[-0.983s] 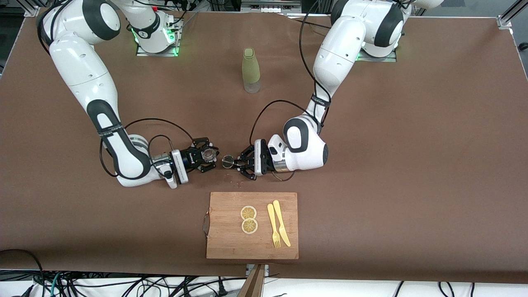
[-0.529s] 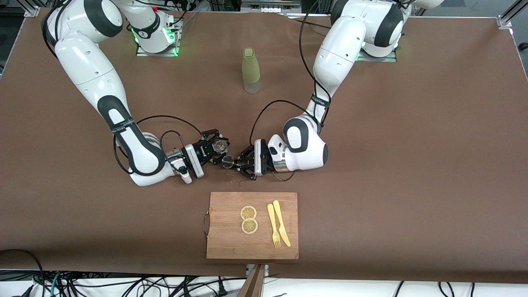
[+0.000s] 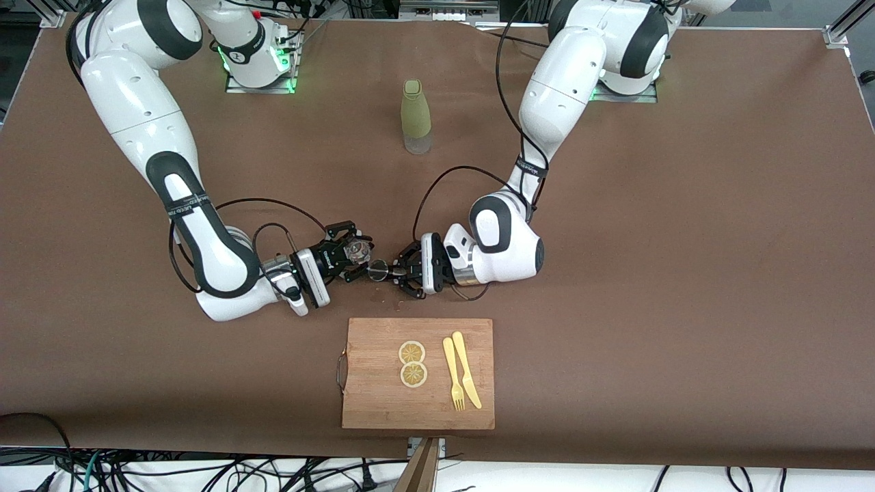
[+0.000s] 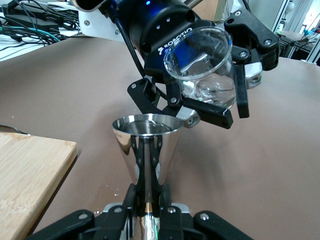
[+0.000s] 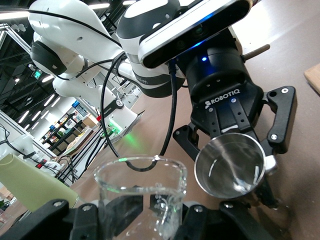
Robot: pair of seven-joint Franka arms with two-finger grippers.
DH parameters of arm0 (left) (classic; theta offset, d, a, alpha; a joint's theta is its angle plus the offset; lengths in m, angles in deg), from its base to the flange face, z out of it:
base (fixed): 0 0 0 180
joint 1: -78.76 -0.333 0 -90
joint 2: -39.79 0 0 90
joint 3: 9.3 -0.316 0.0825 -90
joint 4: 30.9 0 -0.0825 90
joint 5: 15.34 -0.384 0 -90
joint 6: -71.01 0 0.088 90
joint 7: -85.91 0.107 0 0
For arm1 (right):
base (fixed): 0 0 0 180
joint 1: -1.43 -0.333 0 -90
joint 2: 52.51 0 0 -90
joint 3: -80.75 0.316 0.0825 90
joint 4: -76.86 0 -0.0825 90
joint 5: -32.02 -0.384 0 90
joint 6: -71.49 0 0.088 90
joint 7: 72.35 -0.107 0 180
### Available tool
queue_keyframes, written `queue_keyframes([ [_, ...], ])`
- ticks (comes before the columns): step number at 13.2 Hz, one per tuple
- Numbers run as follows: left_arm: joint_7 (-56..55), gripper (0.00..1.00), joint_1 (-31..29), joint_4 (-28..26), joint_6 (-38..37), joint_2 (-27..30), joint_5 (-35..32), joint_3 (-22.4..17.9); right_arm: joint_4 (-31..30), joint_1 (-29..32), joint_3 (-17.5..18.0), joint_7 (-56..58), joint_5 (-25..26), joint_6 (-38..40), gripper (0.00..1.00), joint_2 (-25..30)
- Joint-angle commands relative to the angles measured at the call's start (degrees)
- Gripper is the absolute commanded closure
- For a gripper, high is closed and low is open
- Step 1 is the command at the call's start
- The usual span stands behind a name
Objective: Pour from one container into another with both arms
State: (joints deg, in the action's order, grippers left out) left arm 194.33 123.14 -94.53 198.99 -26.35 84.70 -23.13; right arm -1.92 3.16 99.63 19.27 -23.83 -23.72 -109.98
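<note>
Brown table, both arms low over its middle, grippers facing each other just off the cutting board's edge nearest the bases

Right arm reaches in from its base; right gripper clamped on a clear glass beaker, tipped, its lip above the steel cup, a little clear liquid inside

Left arm folds down; left gripper clamped on a small conical steel measuring cup, upright, mouth open under the beaker

Bamboo cutting board at the table's front edge, mid-length; two lemon slices on it, yellow plastic fork and knife side by side

Green bottle upright between the bases, well apart from both grippers
</note>
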Motion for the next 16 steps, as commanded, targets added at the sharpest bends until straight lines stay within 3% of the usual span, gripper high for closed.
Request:
queue_keyframes([
  [1, -2.41, 1.00, 0.80, 2.20, -0.81, -1.09, 2.53, -1.37, 0.37, 0.03, 0.11, -1.71, 1.01, -0.58, 0.93, -0.10],
  [16, -6.99, 1.00, 0.80, 2.11, -3.44, -0.39, 4.02, -1.37, 1.60, -0.77, 0.72, -14.80, 3.64, -5.07, 0.94, -0.19],
])
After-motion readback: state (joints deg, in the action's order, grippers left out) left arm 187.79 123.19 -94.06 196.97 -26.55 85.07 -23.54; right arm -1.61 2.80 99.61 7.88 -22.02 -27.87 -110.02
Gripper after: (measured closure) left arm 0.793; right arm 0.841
